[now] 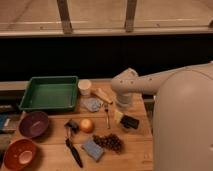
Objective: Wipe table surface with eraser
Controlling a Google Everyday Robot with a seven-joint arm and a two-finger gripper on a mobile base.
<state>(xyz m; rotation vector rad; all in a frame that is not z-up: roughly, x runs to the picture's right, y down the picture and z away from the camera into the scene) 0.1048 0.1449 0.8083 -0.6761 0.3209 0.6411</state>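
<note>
The gripper (pixel 121 111) hangs low over the table (pixel 136 151), with the eraser (pixel 130 122) lying right beside it on the wood. Honestly can't tell if it's open or closed.
</note>
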